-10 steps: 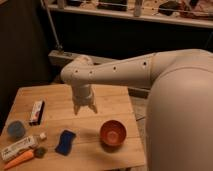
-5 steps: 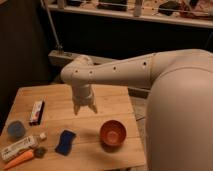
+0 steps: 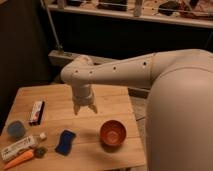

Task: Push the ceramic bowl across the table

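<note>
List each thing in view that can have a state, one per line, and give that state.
bowl: upright, empty, resting on the table.
gripper: open, empty, over the table, apart from the bowl.
blue container: upright.
blue pad: lying flat.
box: lying flat.
tube: on its side.
carrot: lying flat.

Ceramic bowl (image 3: 112, 132) stands on the desk (image 3: 55, 97) near its front right, with the gripper (image 3: 85, 110) above the desk, behind-left of it.
</note>
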Available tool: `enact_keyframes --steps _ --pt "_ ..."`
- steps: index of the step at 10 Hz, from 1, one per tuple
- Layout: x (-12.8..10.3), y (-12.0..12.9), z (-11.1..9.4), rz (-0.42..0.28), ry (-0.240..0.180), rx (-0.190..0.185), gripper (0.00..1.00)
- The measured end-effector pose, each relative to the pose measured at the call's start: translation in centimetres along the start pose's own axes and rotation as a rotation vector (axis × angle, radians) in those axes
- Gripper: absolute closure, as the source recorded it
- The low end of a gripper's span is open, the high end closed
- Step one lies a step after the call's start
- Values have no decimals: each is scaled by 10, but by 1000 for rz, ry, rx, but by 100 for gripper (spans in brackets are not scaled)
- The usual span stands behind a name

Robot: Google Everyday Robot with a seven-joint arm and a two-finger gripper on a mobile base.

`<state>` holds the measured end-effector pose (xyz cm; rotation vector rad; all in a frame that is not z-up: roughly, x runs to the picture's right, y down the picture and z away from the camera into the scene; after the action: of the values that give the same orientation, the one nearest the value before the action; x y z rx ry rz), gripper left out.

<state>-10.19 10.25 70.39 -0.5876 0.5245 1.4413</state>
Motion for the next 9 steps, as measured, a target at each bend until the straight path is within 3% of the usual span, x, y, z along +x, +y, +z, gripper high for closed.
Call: enact_keyframes --steps 5,8,9 --pt "-2 8 8 -59 -56 -32 35" --pt "8 4 25 -64 -29 -48 35" --pt "13 5 31 -73 -6 -58 40"
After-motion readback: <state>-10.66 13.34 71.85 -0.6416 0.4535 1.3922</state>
